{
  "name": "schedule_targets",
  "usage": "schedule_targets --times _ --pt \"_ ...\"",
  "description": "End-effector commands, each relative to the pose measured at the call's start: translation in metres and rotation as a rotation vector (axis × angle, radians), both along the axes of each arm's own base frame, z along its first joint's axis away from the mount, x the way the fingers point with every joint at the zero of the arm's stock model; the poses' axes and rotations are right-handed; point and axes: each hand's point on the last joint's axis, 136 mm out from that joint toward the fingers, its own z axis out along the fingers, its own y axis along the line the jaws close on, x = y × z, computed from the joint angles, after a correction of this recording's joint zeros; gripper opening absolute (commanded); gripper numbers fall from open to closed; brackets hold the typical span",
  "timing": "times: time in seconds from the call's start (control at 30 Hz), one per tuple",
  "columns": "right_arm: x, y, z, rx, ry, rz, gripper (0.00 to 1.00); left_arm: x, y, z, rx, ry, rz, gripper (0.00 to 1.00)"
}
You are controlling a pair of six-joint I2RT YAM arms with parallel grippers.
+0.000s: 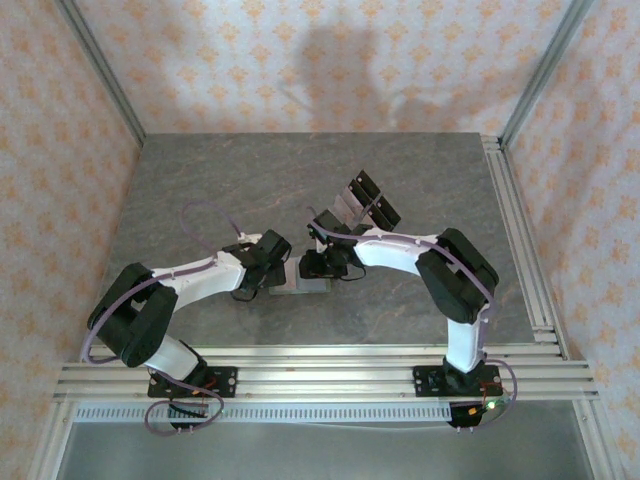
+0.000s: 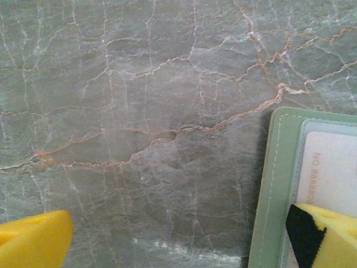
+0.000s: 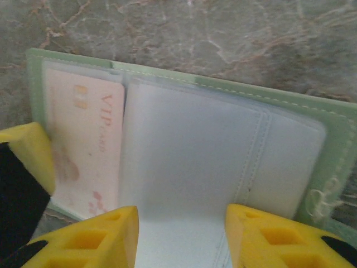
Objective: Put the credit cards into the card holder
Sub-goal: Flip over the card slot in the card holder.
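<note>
Seemingly pinning the open card holder (image 3: 234, 89) to the worktop (image 2: 139, 111) under one finger (image 2: 329, 234) of the empty, wide-spread left claw (image 2: 178, 240), while moving the half-spread right claw (image 3: 181, 234) over the empty clear pocket, grip unclear.

Sage card holder (image 3: 223, 85) lies open, flat; pinkish VIP credit card (image 3: 83, 145) tucked inside, prob. fully.

Soft even light, faint shadows behind, wrist close-ups hazy, possibly overexposed
</note>
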Motion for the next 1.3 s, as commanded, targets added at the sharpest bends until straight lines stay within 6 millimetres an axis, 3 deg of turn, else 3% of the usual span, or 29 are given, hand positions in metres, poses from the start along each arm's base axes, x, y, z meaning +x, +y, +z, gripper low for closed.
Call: schedule_targets --times 0.0,0.73,1.27 --pt "-0.004 0.008 -0.006 0.057 0.049 -0.004 0.45 -0.002 0.006 -0.004 0.038 -0.008 0.013 1.00" --pt "0.004 0.034 0.021 0.221 0.070 -0.042 0.45 -0.004 0.005 -0.002 0.030 -0.016 0.012 1.00" --pt "0.008 0.043 0.021 0.256 0.089 -0.054 0.45 -0.012 0.014 0.027 -0.011 -0.096 0.038 1.00"
